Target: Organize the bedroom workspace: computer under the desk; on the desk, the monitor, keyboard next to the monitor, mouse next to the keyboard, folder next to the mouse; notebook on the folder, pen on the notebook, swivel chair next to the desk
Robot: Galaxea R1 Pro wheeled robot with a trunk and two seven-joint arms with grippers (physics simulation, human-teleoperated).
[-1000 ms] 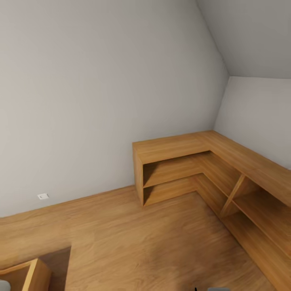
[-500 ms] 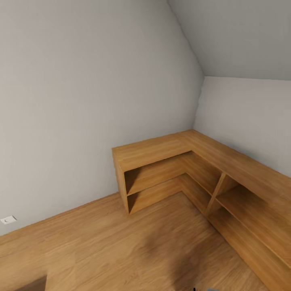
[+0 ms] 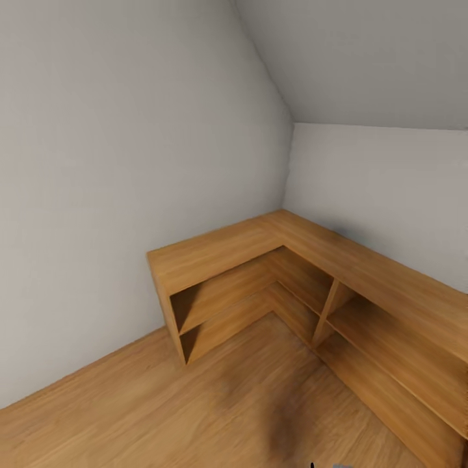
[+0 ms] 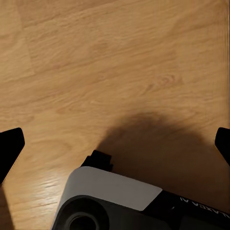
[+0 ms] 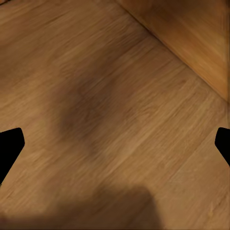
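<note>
While jaws gape empty | corner shelf (image 3: 260, 260) ahead | wood floor (image 4: 115, 62) beneath

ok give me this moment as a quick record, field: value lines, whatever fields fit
place: room corner with grey walls and a sloped ceiling
furniture: L-shaped wooden shelf unit set into the corner, open compartments below its top
floor: wood floor, dark shadow on it near the robot
left gripper: fingertips far apart, open, above bare floor
right gripper: fingertips far apart, open, above floor beside a wooden panel
held: nothing in either gripper
robot part: grey and black body in the left wrist view
</note>
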